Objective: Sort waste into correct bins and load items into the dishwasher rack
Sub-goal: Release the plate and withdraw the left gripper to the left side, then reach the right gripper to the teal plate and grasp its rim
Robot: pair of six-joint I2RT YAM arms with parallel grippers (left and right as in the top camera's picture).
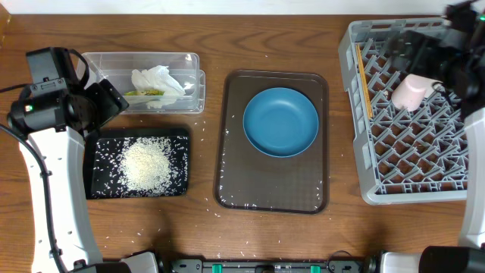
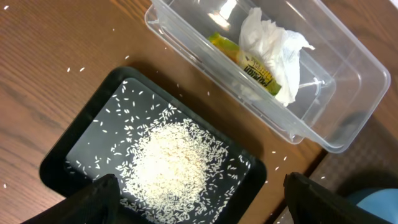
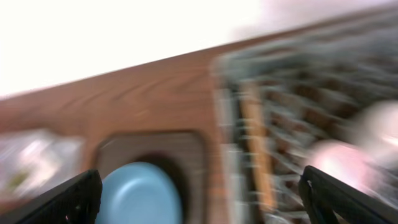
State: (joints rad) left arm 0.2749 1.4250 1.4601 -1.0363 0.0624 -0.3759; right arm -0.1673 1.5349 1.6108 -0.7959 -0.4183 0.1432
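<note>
While rice (image 1: 145, 164) lies heaped on the black tray (image 1: 101, 186), left jaws and right jaws both wide apart.

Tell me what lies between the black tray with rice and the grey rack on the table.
The brown serving tray lies there, holding the blue dish, with a strip of tabletop on each side. The overhead view shows it.

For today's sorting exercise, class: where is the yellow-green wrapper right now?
In the overhead view, at the left side, the yellow-green wrapper lies inside the clear tub, beside the crumpled tissue and just behind the black tray holding the rice.
</note>
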